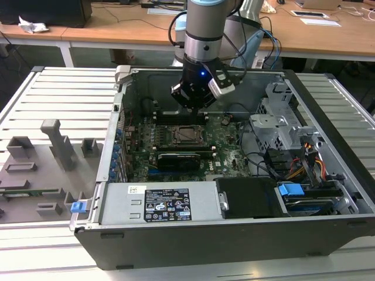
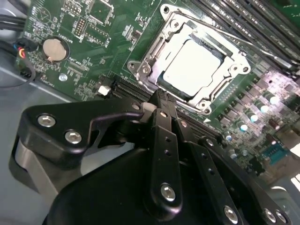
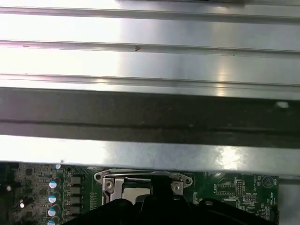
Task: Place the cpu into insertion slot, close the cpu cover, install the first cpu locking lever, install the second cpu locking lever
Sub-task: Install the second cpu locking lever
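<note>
We've got the small silvery-beige square cpu (image 2: 196,67) seated in its black-framed insertion slot (image 2: 172,91), with the thin silver metal cpu cover (image 2: 176,35) closed over it. Our black hand (image 2: 159,101) hovers just beside the slot, probably lining up on a lever; it looks clenched and empty.

Exterior view: elevated, looking down from in front of the open computer case (image 1: 234,234), at moderate range. Second wrist view: close, oblique, looking past the gripper (image 2: 161,101) onto the insertion slot (image 2: 194,65). First wrist view: low, facing the case wall. All 3 views share the insertion slot.
</note>
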Controlling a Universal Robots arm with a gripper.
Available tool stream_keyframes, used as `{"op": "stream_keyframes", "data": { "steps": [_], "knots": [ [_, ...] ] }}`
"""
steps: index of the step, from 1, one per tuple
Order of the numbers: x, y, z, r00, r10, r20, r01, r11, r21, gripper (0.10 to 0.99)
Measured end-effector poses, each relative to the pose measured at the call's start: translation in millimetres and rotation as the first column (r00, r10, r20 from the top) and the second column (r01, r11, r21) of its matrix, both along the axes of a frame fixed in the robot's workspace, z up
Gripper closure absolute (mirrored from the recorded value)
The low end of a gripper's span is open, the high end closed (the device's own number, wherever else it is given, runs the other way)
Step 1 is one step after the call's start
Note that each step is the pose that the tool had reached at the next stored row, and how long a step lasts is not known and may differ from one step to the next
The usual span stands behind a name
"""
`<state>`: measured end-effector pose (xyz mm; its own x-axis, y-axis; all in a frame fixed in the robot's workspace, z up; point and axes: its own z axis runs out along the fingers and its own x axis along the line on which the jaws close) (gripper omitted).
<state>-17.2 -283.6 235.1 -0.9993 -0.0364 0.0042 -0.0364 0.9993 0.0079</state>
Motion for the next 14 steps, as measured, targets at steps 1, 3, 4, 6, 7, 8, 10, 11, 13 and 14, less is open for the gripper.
{"op": "stream_keyframes", "data": {
  "steps": [1, 3, 4, 6, 7, 8, 10, 11, 13, 14],
  "knots": [
    [0.0, -0.1, -0.1, 1.0000, 0.000, 0.0002, 0.000, 1.0000, 0.000, 0.980],
    [0.0, -2.0, 0.0, 1.0000, 0.000, 0.0000, 0.000, 1.0000, 0.000, 0.980],
    [0.0, -3.0, 0.0, 1.0000, 0.000, 0.0000, 0.000, 1.0000, 0.000, 0.980],
    [-0.1, -7.5, 0.1, 1.0000, 0.000, 0.0000, 0.000, 1.0000, 0.000, 0.980],
    [-0.1, -9.5, 0.0, 1.0000, 0.000, 0.0001, 0.000, 1.0000, 0.000, 0.980],
    [-0.1, -10.7, 0.0, 1.0000, 0.000, 0.0001, 0.000, 1.0000, 0.000, 0.980],
    [-0.1, -15.6, 0.0, 1.0000, 0.000, 0.0001, 0.000, 1.0000, 0.000, 0.980],
    [-0.1, -17.7, 0.0, 1.0000, 0.000, 0.0001, 0.000, 1.0000, 0.000, 0.980],
    [-0.1, -20.8, 0.0, 1.0000, 0.000, 0.0001, 0.000, 1.0000, 0.000, 0.980],
    [-0.1, -22.0, 0.0, 1.0000, 0.000, 0.0000, 0.000, 1.0000, 0.000, 0.980]
  ]
}}
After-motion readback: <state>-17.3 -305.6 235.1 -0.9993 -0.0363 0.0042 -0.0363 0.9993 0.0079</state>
